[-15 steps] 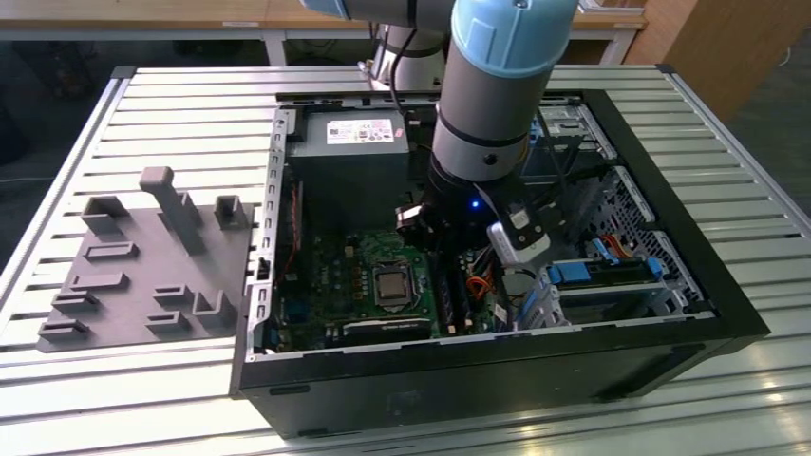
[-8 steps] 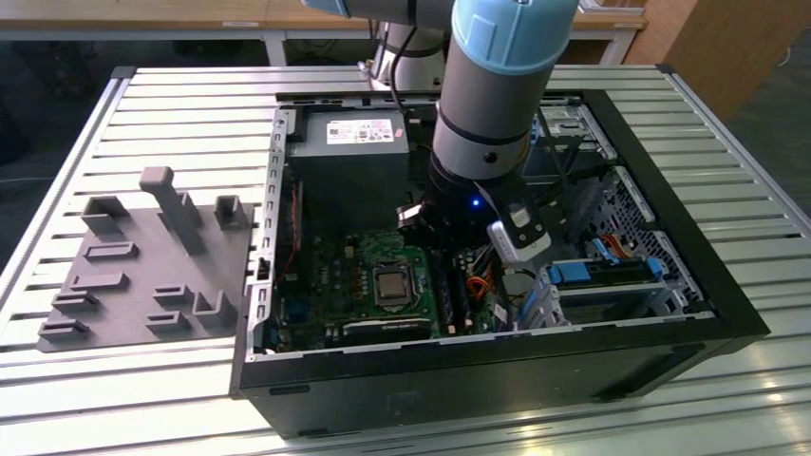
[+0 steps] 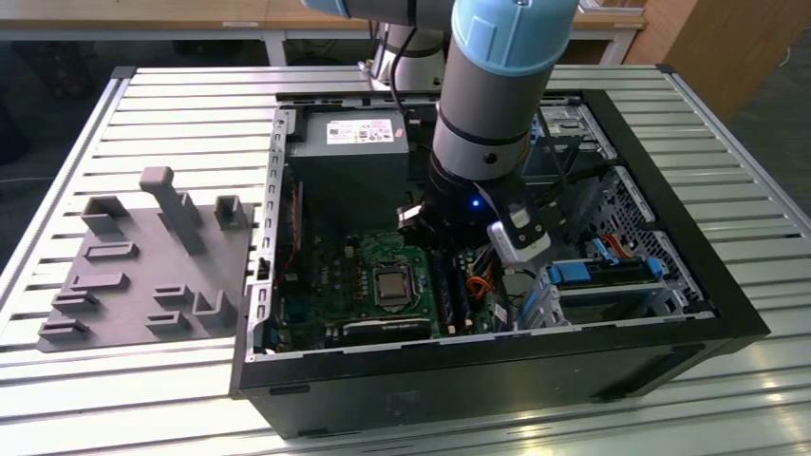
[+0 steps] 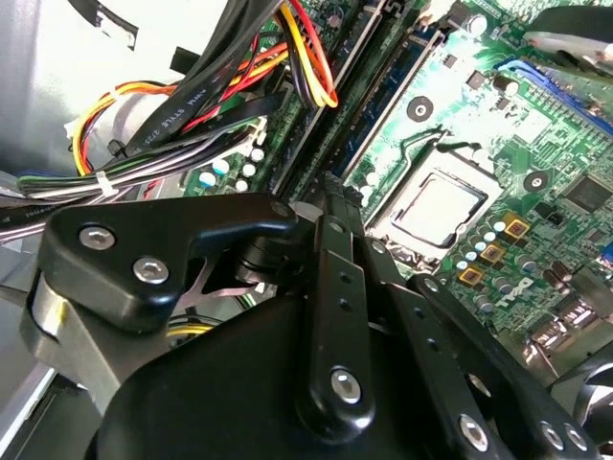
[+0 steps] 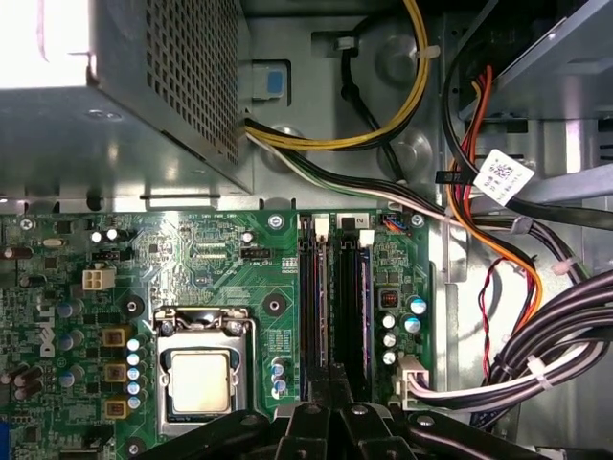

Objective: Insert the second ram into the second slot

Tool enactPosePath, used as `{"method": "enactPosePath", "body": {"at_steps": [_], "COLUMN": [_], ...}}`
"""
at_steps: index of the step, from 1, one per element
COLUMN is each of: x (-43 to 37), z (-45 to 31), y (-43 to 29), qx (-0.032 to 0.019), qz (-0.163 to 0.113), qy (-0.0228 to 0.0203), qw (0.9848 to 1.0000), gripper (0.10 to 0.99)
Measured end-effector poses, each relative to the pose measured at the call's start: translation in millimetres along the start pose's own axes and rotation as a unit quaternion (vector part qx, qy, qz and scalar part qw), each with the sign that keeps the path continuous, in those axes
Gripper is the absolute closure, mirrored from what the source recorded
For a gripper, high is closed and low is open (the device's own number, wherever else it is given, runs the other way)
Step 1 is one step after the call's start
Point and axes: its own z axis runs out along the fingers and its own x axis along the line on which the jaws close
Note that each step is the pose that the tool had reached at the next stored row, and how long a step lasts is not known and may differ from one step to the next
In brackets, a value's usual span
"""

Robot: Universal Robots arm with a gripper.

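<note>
In the exterior view my arm point(image 3: 488, 114) reaches down into the open computer case point(image 3: 709, 285), over the memory slots beside the processor socket point(image 3: 390, 283). In the first wrist view my gripper point(image 5: 332, 376) is shut, its tips pinched on the near end of the second ram point(image 5: 336, 307). That ram is a dark stick seen edge-on, lying in line with the slots. Another stick with a dark-blue edge point(image 5: 364, 307) stands in the slot beside it. In the second wrist view the gripper point(image 4: 329, 192) points at the same slots; how deep the held stick sits is hidden.
Bundles of coloured cables point(image 5: 536, 326) run close beside the slots. The power supply point(image 3: 348, 142) fills the case's far corner and blue drive clips point(image 3: 602, 274) sit at the exterior view's right. A grey holder block point(image 3: 146, 261) stands on the slatted table point(image 3: 152, 85) beside the case.
</note>
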Motion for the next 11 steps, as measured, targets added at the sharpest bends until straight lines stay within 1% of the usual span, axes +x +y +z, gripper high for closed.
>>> {"method": "enactPosePath", "body": {"at_steps": [11], "x": [-0.2], "z": [5.6], "y": [-0.1], "qx": [0.0007], "qz": [0.000], "qy": [0.0001], "qw": [1.0000], "gripper": [0.980]}}
